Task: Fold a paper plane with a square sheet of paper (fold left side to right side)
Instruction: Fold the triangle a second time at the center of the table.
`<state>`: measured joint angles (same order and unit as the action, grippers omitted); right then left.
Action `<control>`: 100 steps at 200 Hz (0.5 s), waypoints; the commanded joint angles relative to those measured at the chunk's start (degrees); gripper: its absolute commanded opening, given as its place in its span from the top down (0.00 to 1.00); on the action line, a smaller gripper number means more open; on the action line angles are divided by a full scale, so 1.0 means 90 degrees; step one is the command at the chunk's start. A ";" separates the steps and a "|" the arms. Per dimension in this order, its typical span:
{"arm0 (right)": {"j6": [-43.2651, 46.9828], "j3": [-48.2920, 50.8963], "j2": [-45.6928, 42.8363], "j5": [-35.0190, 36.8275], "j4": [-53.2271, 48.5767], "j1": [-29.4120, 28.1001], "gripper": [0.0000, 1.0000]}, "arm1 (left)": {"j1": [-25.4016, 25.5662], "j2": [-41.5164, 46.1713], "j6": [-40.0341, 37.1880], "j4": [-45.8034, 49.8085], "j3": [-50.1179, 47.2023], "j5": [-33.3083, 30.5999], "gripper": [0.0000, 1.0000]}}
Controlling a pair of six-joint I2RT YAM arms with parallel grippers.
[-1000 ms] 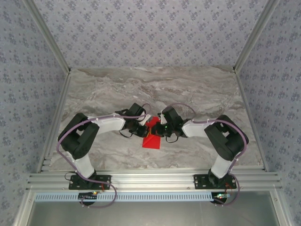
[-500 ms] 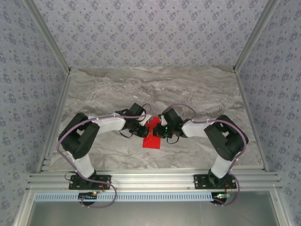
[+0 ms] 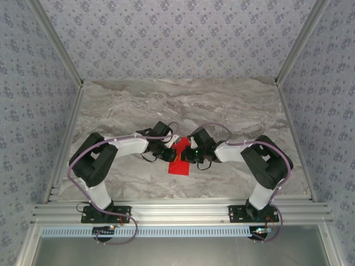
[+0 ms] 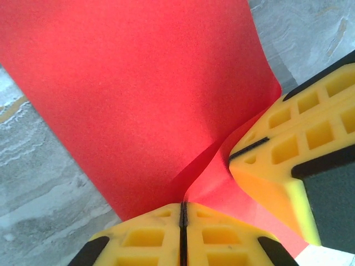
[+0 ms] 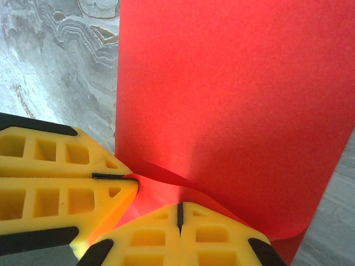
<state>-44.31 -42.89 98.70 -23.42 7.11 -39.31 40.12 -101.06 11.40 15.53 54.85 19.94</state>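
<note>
Jointly, left pincer (image 4: 182,233) and right pincer (image 5: 178,221) tight on red sheet (image 4: 138,83).

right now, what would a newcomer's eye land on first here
The thin bright red sheet of paper, curling up at the middle of the grey marble tabletop. The left gripper and right gripper, both yellow-fingered, meet over it almost tip to tip, each shut on the paper.

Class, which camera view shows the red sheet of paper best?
Right wrist view: the red sheet of paper is close, its rolled-over edge clear. Left wrist view shows it close too; top view shows it small, partly covered.
</note>
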 commanded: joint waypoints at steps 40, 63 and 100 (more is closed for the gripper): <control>-0.0034 0.0228 0.0236 0.0337 -0.0527 -0.0027 0.96 | -0.0043 0.1067 0.0190 0.0325 -0.0120 -0.0558 0.74; -0.0023 0.0191 0.0250 0.0337 -0.0517 -0.0029 0.97 | -0.0042 0.1595 0.0506 0.0226 -0.0453 -0.0322 0.73; -0.0018 0.0177 0.0259 0.0305 -0.0491 -0.0031 0.96 | 0.0081 0.2055 0.1496 -0.0792 -0.1243 0.1006 0.73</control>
<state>-44.34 -42.89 98.70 -23.35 7.20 -39.42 40.05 -84.03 17.96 13.43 47.62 20.47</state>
